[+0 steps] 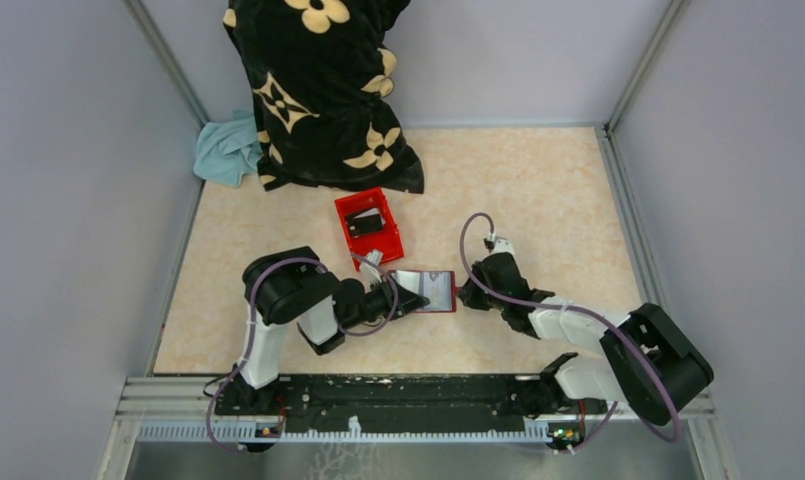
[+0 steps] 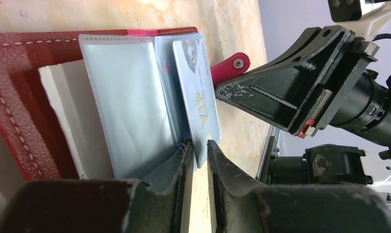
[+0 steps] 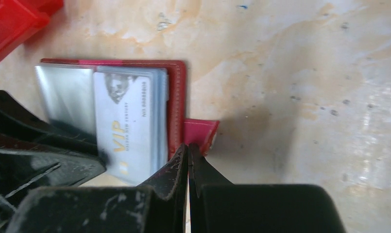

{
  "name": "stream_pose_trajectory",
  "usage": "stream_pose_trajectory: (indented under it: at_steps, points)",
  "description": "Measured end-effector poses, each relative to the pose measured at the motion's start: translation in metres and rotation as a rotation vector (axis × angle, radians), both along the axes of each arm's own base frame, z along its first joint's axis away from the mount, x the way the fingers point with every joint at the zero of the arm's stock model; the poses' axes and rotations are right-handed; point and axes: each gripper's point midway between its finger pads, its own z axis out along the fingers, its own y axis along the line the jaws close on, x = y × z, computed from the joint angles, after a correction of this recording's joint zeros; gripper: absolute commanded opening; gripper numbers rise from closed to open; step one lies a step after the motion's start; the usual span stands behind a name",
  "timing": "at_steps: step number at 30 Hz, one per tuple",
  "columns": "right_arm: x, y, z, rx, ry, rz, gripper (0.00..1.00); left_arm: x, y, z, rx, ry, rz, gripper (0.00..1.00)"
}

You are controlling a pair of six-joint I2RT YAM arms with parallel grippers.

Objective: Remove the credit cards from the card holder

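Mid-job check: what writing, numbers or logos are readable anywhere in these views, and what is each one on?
"VIP": large gold letters on the pale blue-grey plastic card in the open dark red folding card holder.
Small line under it: too blurred to read.
Row of characters along the card's edge by the portrait: too small to read.
Nothing else readable.

red box (image 1: pixel 368 226), floral bag (image 1: pixel 318 90), teal cloth (image 1: pixel 226 150)
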Motion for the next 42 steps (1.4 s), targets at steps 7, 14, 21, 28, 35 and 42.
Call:
stream_pose_trajectory:
  at_steps: [7, 14, 21, 28, 35, 42]
  points:
    - [0.002, -0.015, -0.001, -0.056, -0.009, -0.039, 0.0, 0.0, 0.0, -0.001, 0.001, 0.001, -0.002, 0.24]
    - [0.007, -0.034, 0.026, -0.037, -0.151, -0.124, 0.0, -0.001, 0.0, 0.0, 0.001, 0.001, -0.003, 0.24]
    - [0.012, -0.039, 0.028, -0.063, -0.181, -0.133, 0.0, -0.001, 0.0, -0.001, 0.001, 0.002, -0.002, 0.25]
    - [0.015, -0.032, 0.023, -0.07, -0.164, -0.105, 0.0, -0.001, 0.0, -0.002, 0.003, 0.004, -0.003, 0.25]
    - [0.023, -0.022, 0.038, -0.043, -0.198, -0.077, 0.3, -0.001, -0.001, -0.002, 0.001, 0.004, -0.004, 0.25]
    - [0.026, -0.022, 0.062, -0.018, -0.279, -0.072, 0.49, 0.0, -0.002, -0.002, 0.0, 0.004, -0.008, 0.25]
